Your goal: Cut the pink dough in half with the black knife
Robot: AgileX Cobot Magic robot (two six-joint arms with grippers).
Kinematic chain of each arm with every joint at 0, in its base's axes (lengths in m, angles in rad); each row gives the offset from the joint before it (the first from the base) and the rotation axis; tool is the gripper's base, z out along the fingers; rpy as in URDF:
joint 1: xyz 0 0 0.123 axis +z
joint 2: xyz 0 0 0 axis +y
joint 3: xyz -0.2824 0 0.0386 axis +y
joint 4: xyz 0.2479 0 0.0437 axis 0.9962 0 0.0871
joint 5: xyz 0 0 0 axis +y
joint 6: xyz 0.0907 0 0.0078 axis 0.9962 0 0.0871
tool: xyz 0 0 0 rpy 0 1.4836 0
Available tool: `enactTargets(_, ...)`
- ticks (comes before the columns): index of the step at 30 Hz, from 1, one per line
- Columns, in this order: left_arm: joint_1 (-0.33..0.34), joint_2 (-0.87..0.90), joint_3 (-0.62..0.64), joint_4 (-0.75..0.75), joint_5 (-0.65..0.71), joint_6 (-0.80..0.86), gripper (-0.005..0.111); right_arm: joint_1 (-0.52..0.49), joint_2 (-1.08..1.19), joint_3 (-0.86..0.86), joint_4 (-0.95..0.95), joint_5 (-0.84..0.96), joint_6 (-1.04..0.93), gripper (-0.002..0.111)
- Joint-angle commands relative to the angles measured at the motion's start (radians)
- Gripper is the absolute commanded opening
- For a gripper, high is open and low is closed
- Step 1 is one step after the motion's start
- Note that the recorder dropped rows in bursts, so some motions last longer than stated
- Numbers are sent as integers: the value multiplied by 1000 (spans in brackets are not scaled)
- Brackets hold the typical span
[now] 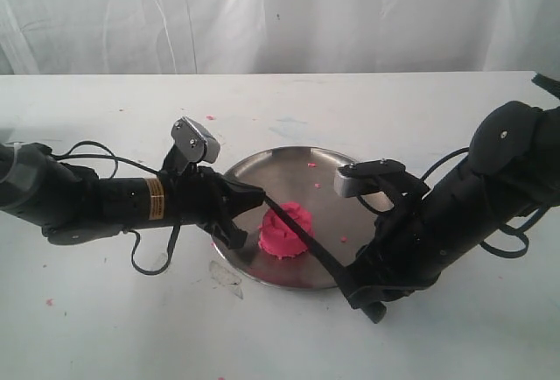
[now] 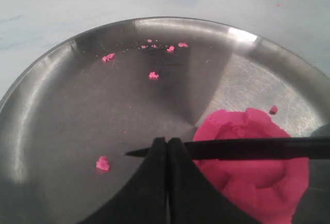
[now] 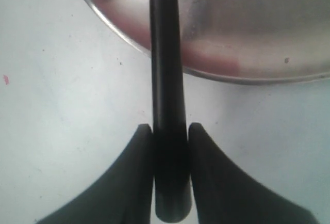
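Exterior view: pink dough (image 1: 285, 232) near-centre on steel plate (image 1: 289, 158) — soft, will squash. Right gripper (image 3: 170, 136) clamps black knife (image 1: 306, 238) by its stiff handle, blade across the dough. Left gripper (image 2: 167, 146) — jaws together, empty, beside the blade.

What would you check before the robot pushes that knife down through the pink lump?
1. Right gripper clamps the black knife by its handle: ok.
2. Blade lies across the pink dough: ok.
3. Blade centred for equal halves: cannot tell.
4. Dough sits inside the steel plate: ok.
5. Left gripper is shut with its tips at the blade near the point; whether it touches the blade: cannot tell.
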Motion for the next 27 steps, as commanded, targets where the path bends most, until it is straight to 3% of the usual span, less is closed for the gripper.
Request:
enactTargets(1, -4, -2, -2, 1, 8, -3, 0, -1, 4, -1, -4, -4, 4, 0)
enactTargets(27, -4, -2, -2, 1, 1, -3, 0, -1, 3, -4, 15, 2, 18, 0)
